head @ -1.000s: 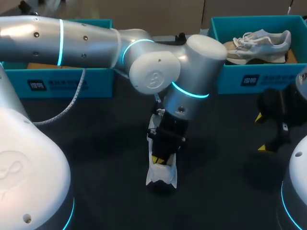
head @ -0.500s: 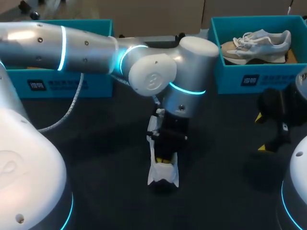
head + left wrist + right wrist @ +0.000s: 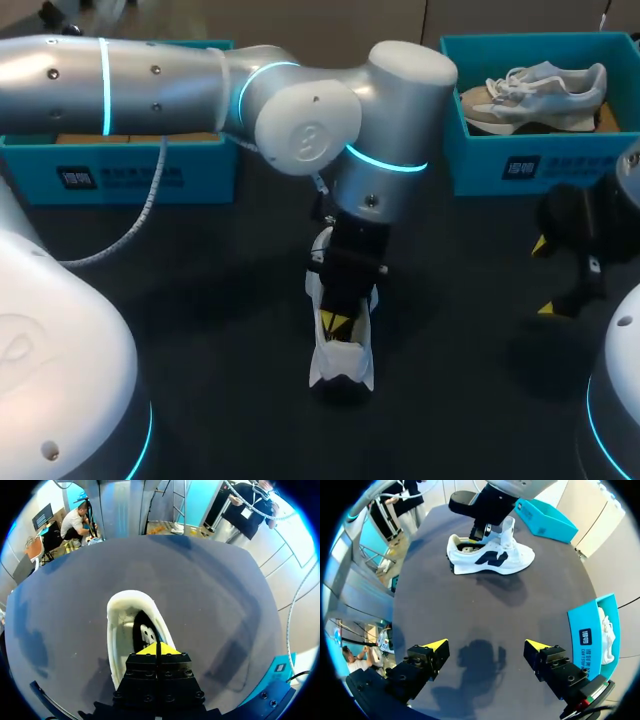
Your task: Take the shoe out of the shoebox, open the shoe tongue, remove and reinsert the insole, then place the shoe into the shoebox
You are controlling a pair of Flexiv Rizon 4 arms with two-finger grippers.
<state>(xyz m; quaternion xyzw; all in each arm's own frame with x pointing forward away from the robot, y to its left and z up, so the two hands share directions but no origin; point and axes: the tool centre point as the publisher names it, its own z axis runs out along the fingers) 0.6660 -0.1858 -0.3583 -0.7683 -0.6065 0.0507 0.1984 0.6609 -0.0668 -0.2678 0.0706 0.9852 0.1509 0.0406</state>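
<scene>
In the lower middle of the head view, the white low-top sneaker with a dark side logo [image 3: 342,368] is lying on the dark matte table [image 3: 200,330]. It is out of any box. Its long axis is running near to far, with the heel toward the bottom of the frame and the toe going under the arm.

The left gripper [image 3: 335,325] is coming down from above into the shoe's mouth. In the left wrist view its yellow tips are pressing together with no gap, just over the dark insole with a pale mark [image 3: 144,632], which is sitting inside the shoe ahead of the tips. I cannot tell whether they are pinching its edge.

The left arm is the one on the shoe. I judge that any pull on the insole is going to run up and back along that long axis, toward the heel.

At the right edge of the head view, the right gripper [image 3: 545,278] is hanging well apart from the shoe. Its fingers are standing wide open with nothing between them, pointing nearly straight down at the table.

Farthest off, at the upper right, a teal open cardboard shoebox [image 3: 520,165] is holding a second, grey-white laced sneaker [image 3: 545,90]. At the upper left, another teal open box [image 3: 130,170] is showing behind the left arm.

In all I am counting two sneakers, two teal boxes, one insole and two grippers.
</scene>
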